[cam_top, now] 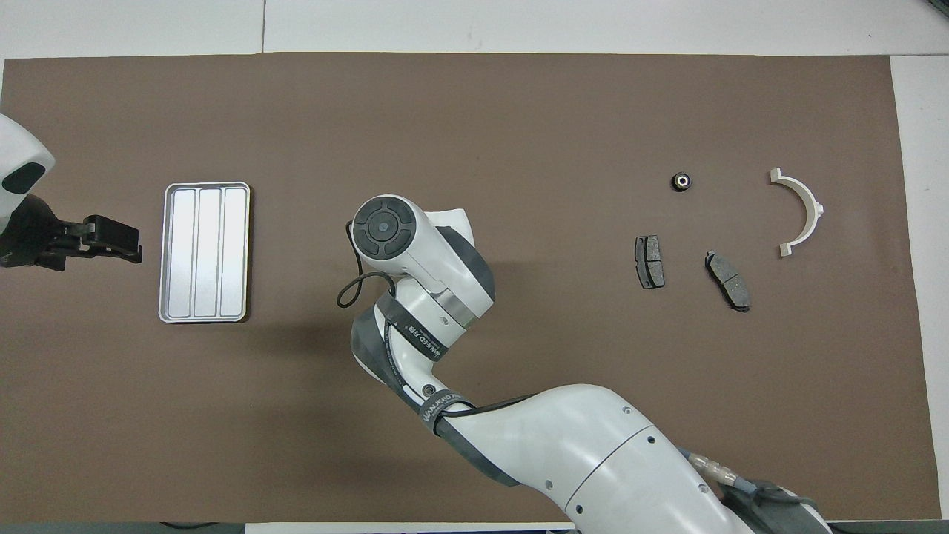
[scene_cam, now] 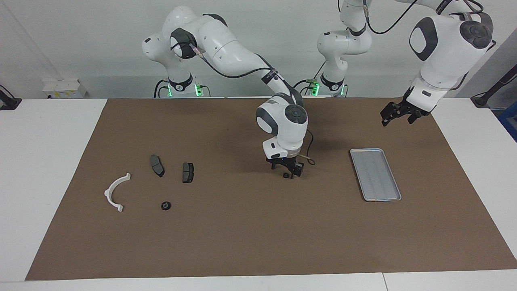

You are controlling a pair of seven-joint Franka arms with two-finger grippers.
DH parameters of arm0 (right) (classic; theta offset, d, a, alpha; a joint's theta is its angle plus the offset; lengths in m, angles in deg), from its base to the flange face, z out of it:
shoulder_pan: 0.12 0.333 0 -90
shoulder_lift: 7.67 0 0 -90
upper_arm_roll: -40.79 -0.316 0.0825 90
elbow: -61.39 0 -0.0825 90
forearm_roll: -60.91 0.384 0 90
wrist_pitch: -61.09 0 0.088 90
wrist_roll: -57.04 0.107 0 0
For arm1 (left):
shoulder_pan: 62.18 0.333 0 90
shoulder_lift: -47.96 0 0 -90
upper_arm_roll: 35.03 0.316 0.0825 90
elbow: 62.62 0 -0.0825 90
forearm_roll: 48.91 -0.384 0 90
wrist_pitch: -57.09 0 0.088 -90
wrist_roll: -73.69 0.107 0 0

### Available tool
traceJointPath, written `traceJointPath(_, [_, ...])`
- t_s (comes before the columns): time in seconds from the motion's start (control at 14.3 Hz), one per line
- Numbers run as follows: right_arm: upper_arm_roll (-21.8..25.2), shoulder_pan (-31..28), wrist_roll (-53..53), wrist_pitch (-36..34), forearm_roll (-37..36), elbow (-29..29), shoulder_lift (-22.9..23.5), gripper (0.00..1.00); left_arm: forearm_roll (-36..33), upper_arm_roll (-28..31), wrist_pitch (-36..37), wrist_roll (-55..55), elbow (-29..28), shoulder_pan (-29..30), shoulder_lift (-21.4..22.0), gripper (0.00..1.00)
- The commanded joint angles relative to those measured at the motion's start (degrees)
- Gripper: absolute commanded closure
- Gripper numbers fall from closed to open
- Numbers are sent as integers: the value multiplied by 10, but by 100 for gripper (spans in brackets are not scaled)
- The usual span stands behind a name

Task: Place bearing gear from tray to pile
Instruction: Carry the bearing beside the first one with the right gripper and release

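The silver tray (scene_cam: 375, 174) lies toward the left arm's end of the mat with nothing in it; it also shows in the overhead view (cam_top: 205, 252). The pile lies toward the right arm's end: a white half-ring bracket (scene_cam: 117, 192) (cam_top: 799, 212), two dark grey pads (scene_cam: 157, 165) (scene_cam: 188, 172) and one small black bearing gear (scene_cam: 166, 205) (cam_top: 681, 181). My right gripper (scene_cam: 287, 171) hangs low over the middle of the mat, between tray and pile, starting to close on a second small dark bearing gear (scene_cam: 286, 175). The wrist hides it in the overhead view. My left gripper (scene_cam: 398, 117) (cam_top: 111, 239) waits open in the air beside the tray.
The brown mat (scene_cam: 250, 242) covers most of the white table. A loose cable loop (scene_cam: 310, 161) hangs from the right wrist. The right arm's forearm (cam_top: 593, 437) stretches over the mat's near part.
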Motion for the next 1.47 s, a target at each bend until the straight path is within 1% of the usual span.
traceJointPath(0.0, [-3, -1, 22, 2, -16, -13, 17, 47, 7, -5, 14, 3, 5, 6, 4, 0])
traceJointPath(0.14, [-3, -2, 22, 4, -17, -13, 17, 72, 7, -7, 15, 3, 12, 7, 5, 0])
traceJointPath(0.21, [-3, -2, 22, 5, -17, -13, 17, 88, 4, -12, 17, 4, 13, 8, 5, 0])
traceJointPath(0.28, [-3, -2, 21, 8, -17, -13, 17, 100, 2, -15, 29, 4, 27, 9, 4, 0])
traceJointPath(0.42, [-3, -2, 20, 7, -18, -13, 17, 100, -2, -20, 71, 6, 76, 11, -7, 0])
traceJointPath(0.49, [-3, -3, 20, 6, -24, -13, 17, 100, -1, -20, 77, 6, 82, 11, -10, 0])
traceJointPath(0.63, [-1, -11, 12, -10, -26, -18, 12, 100, 1, -19, 71, 6, 70, 11, -4, 0])
traceJointPath(0.7, [0, -16, -13, -48, -26, -36, 7, 100, 1, -18, 69, 4, 67, 11, -2, 0])
traceJointPath(0.84, [-6, -48, -79, -143, -22, -99, -4, 100, 1, -18, 68, 2, 67, 11, -2, 0])
traceJointPath(0.91, [-9, -66, -125, -182, -20, -110, -20, 100, 1, -18, 69, 3, 67, 11, -1, 0])
traceJointPath(0.98, [-8, -84, -180, -206, -17, -110, -47, 100, 1, -19, 69, 3, 66, 9, -1, 0])
traceJointPath(1.12, [-7, -138, -319, -254, -14, -110, -95, 100, 1, -18, 70, 3, 66, 7, -1, 0])
traceJointPath(1.26, [-7, -201, -458, -273, -12, -109, -119, 100, 1, -18, 70, 3, 66, 6, -1, 0])
traceJointPath(1.4, [-7, -261, -579, -268, -11, -104, -123, 100, 1, -18, 70, 3, 66, 5, -1, 0])
